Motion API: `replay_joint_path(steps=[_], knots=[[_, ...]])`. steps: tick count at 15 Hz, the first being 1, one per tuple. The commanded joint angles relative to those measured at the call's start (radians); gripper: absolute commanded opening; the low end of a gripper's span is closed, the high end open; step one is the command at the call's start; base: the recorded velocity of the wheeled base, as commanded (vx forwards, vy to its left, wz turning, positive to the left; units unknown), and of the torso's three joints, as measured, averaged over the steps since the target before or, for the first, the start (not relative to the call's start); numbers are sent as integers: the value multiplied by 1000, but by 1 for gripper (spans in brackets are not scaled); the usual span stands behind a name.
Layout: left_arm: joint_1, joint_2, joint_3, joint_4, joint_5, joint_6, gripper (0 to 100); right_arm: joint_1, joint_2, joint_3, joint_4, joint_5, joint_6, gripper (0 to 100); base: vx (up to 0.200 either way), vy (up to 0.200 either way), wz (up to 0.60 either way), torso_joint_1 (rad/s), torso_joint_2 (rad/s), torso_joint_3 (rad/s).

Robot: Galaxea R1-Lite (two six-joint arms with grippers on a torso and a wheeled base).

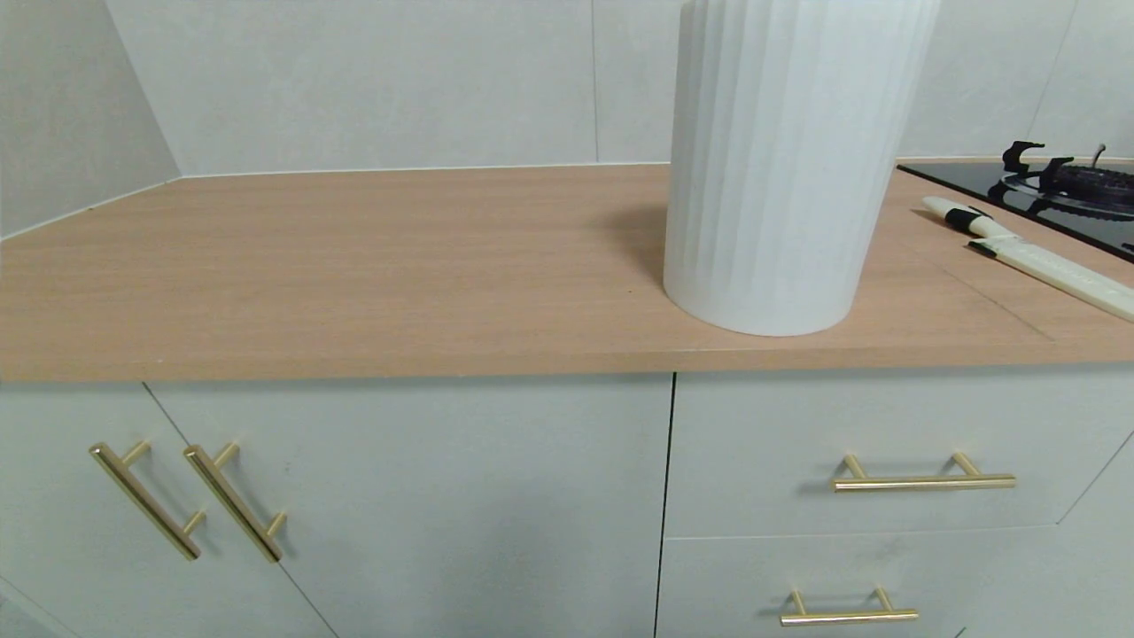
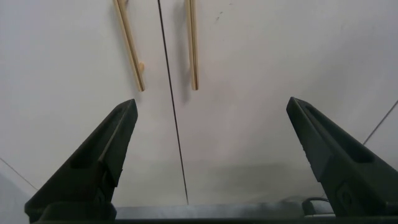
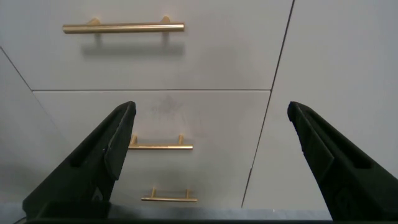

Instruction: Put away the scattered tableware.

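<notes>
**While the knife [image 1: 1036, 257] lies on the table [image 1: 354, 266], both pairs of fingers stand spread before the cabinet fronts**

Where the wooden table meets the black hob [image 1: 1063, 190] at the robot's right, the knife lies flat. It has a cream handle with a black band and a pale blade. The handle points toward the back wall and the blade runs toward the front right edge. It lies apart from the tall white ribbed container [image 1: 788, 168], which stands upright near the table's front edge, to the left of the knife.

The left fingers [image 2: 106, 155] are wide apart. They face a pair of pale cabinet doors [image 2: 261, 93], and the dark seam between the doors runs down the gap between them. Two gold bar handles [image 2: 193, 43] flank that seam.

The right fingers [image 3: 102, 155] are likewise wide apart. They face a stack of pale drawer fronts [image 3: 205, 62] with gold handles [image 3: 123, 28], one above another.

The knife is up on the table top, well apart from both pairs of fingers. It touches neither pair and lies between neither pair.
</notes>
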Motion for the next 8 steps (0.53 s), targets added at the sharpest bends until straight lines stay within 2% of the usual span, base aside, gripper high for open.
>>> replay_joint_path(steps=[1, 8], knots=[[0, 0, 0, 0, 0, 2, 100, 0, 2, 0, 0, 0, 0, 100, 0, -200, 0, 7, 7, 7], [0, 0, 0, 0, 0, 0, 100, 0, 2, -2, 0, 0, 0, 100, 0, -200, 0, 2, 3, 2]])
